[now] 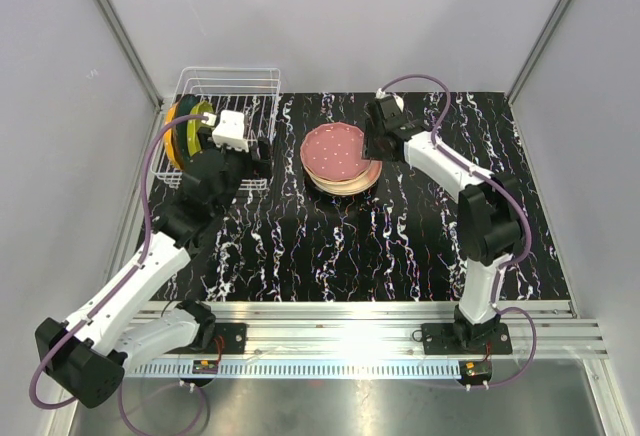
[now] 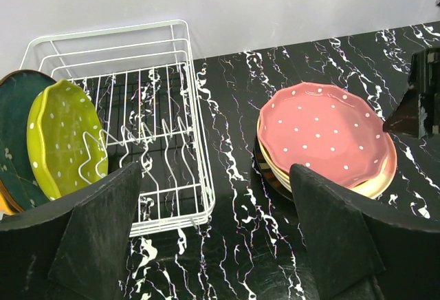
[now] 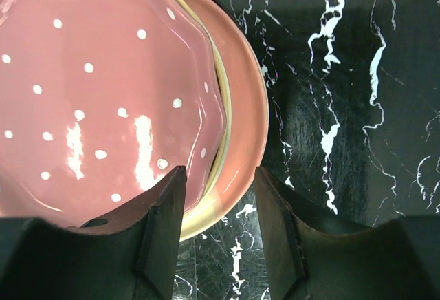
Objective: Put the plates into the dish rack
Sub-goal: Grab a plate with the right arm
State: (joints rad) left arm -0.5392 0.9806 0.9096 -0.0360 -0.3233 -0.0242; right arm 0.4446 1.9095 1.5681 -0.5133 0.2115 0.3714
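Top external view: a black worktop (image 1: 400, 246) veined with white, two robot arms reaching in from 6 o'clock.

At about 10 o'clock on the worktop sits the white wire dish rack (image 1: 232, 106). At its 9 o'clock end three plates stand on edge among the prongs: an orange plate outermost, then a dark green plate (image 2: 14, 135), and a yellow-green dotted plate (image 2: 62, 138) just inside it. The other slots show bare wire.

The left hand (image 2: 214, 173) is over the rack, a little toward 3 o'clock from its middle. Its fingers are spread wide, with nothing between them.

Near the middle of the worktop, toward 12 o'clock and well apart from the rack, lies a stack of plates (image 1: 345, 184). A pink dotted plate (image 1: 335, 151) with a wavy rim is on top, a cream plate (image 3: 221, 142) shows under it, and a wider peach plate (image 3: 244, 107) lies below that.

The right hand (image 3: 220, 173) is at the stack's 3 o'clock edge. Its fingers are drawn in to a narrow gap. One overlaps the pink plate's rim, and the cream and peach rims lie between them. I cannot tell whether they actually pinch a plate.
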